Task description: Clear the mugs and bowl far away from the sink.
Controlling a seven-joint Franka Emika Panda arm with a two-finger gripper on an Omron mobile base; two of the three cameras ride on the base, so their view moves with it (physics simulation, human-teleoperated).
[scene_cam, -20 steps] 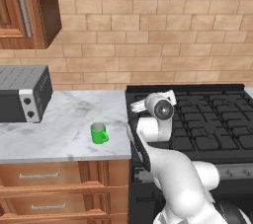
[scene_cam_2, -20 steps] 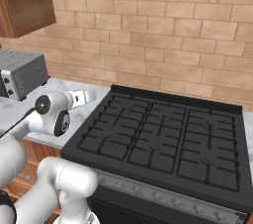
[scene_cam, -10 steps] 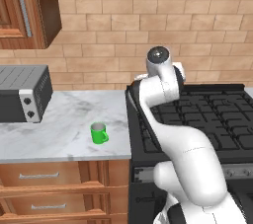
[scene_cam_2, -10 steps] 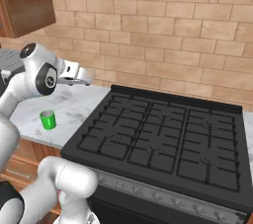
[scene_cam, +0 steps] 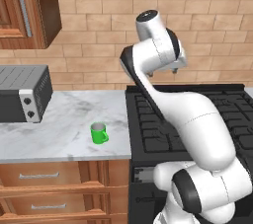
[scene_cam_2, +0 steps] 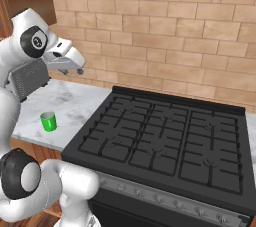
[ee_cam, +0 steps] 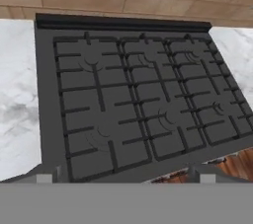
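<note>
A bright green mug (scene_cam: 99, 132) stands upright on the marble counter (scene_cam: 59, 134), just left of the black stove (scene_cam_2: 165, 141) and right of a grey toaster oven (scene_cam: 22, 94). The gripper (scene_cam: 174, 69) hangs high over the stove; its jaws seem parted and empty, though the view is poor.

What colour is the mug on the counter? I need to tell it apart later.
Bright green; the mug shows best in the left base view.
</note>
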